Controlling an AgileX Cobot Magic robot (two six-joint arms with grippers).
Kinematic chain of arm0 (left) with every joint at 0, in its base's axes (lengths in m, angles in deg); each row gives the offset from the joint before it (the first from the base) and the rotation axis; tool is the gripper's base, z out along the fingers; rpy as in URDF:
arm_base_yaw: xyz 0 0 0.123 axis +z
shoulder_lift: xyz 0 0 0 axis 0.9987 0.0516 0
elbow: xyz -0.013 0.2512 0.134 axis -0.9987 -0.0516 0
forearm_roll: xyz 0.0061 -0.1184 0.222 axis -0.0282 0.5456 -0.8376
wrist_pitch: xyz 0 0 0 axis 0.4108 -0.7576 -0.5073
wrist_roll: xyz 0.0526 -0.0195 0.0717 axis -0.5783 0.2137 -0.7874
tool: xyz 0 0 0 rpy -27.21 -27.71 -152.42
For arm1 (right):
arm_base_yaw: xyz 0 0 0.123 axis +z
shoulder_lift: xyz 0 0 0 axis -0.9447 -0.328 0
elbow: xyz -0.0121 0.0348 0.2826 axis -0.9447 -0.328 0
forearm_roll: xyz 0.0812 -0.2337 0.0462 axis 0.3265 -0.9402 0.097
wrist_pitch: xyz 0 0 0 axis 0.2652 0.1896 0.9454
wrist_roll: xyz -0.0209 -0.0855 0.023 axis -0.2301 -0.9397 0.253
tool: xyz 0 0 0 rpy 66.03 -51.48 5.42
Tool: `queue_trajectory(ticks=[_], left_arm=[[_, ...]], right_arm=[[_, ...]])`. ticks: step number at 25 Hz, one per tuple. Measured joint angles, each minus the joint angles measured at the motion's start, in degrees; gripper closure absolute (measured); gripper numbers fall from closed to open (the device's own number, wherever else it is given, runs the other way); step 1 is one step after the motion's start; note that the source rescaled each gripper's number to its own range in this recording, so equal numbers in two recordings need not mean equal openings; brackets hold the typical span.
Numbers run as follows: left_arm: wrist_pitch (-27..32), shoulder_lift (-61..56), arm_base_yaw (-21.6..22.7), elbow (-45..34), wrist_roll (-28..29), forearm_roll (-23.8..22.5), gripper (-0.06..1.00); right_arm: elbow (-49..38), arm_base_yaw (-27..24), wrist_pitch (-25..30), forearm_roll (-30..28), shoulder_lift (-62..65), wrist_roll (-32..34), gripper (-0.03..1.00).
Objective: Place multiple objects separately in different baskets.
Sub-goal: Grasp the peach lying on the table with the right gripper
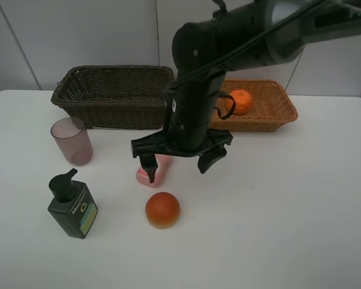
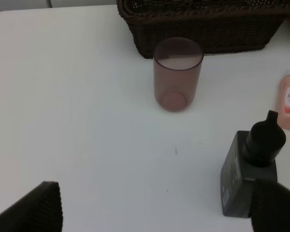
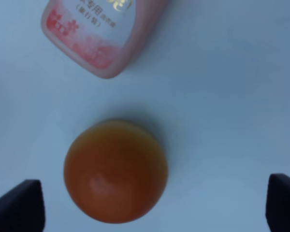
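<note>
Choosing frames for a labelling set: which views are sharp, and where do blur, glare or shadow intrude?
Exterior high: sharp, evenly lit, with a soft shadow under the round red-orange fruit. Left wrist: the translucent mauve plastic cup is clear, the dark green pump bottle slightly soft. Right wrist: softest; the fruit is blurred with a faint glare patch, and the pink plastic bottle has smeared print.

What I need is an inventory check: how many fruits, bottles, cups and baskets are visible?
Fruits: 2, orange, peach
Bottles: 2, pink bottle, pump bottle
Cups: 1, cup
Baskets: 2, dark basket, light basket
Total: 7
</note>
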Motion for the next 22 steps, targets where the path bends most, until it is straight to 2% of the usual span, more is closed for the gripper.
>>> queue_trajectory(ticks=[9,15,22], left_arm=[[0.00,0.00,0.00,0.00,0.00,0.00,-0.06],[0.00,0.00,0.00,0.00,0.00,0.00,-0.06],[0.00,0.00,0.00,0.00,0.00,0.00,-0.06]], right_arm=[[-0.98,3.51,-2.49,-0.32,-3.39,13.86,0.00],[-0.98,3.69,-3.10,-0.62,-5.47,18.07,0.00],[-1.17,4.24,-6.56,-0.13,-5.58,22.01,0.00]])
